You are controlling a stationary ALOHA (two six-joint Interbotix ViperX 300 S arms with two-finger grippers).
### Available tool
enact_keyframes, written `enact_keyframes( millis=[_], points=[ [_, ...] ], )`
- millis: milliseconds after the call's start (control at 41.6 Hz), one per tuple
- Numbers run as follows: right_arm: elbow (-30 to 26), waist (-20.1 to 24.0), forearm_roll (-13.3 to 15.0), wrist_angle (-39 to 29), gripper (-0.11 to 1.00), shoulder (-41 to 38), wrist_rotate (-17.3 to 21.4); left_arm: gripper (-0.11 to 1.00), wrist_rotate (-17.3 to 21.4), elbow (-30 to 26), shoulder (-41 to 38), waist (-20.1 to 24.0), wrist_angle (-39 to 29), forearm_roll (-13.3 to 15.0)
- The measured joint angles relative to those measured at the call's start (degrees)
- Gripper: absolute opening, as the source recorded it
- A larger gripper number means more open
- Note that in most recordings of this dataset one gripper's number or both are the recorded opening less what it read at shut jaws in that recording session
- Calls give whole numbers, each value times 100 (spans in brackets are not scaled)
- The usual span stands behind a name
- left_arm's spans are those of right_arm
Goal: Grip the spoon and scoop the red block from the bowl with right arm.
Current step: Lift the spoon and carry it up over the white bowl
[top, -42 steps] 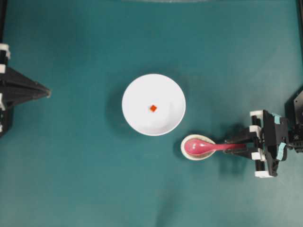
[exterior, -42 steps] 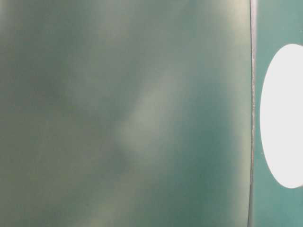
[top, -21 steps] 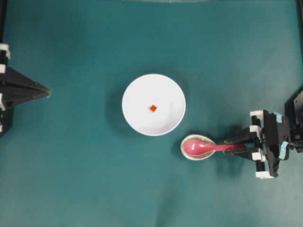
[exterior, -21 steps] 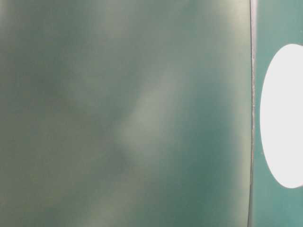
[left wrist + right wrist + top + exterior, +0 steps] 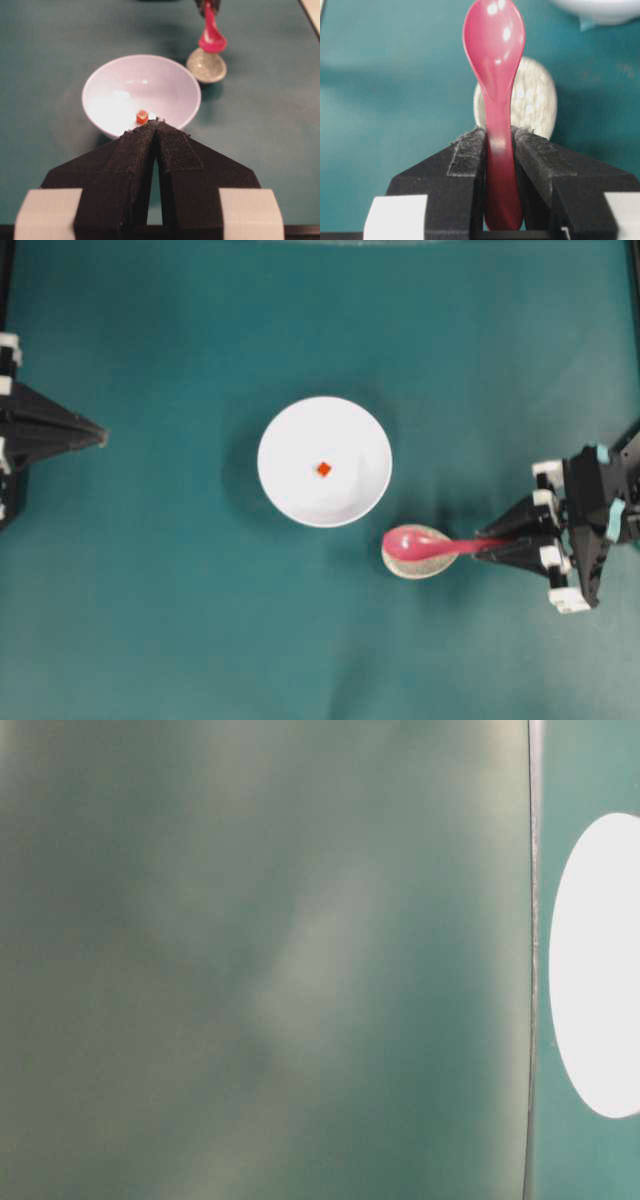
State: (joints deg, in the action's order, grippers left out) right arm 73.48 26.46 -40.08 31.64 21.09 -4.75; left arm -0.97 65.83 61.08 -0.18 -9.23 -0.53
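A robot test bench in a lab, plain teal mat (image 5: 180, 620) covering the whole tabletop, two black robot arms with white blocks at opposite edges of the mat, only a white bowl (image 5: 290, 490) and a few small props near its middle

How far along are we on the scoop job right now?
Done: the right tool is shut on the spoon handle. In hand: the spoon's scoop sits raised above the speckled rest. Left: the red block lies unscooped in the bowl.
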Motion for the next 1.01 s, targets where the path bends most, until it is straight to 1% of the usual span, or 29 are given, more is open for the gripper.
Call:
enact_keyframes(
  millis=[217, 409, 505, 602, 698, 914, 1011],
  points=[
    [-369, -800, 0, -817, 24, 413, -229, 3, -9, 0, 0, 9, -9, 0],
    [-967, -1846, 26, -1995, 24, 510, -299, 3, -9, 0, 0, 9, -26, 0],
    [-1318, -2329, 149, -2602, 24, 519, -316, 3, -9, 9, 0, 0, -70, 0],
    [-1688, -2619, 396, -3120, 24, 510, -308, 3, -9, 0, 0, 0, -97, 0],
    [-2030, -2865, 729, -3612, 24, 519, -316, 3, 0, 0, 0, 9, -123, 0],
    [-2804, -3428, 1679, -5115, 23, 510, -290, 3, 0, 0, 18, 0, -598, 0],
    [-3138, -3577, 2013, -5713, 23, 510, -290, 3, 0, 9, 62, 0, -721, 0]
  ],
)
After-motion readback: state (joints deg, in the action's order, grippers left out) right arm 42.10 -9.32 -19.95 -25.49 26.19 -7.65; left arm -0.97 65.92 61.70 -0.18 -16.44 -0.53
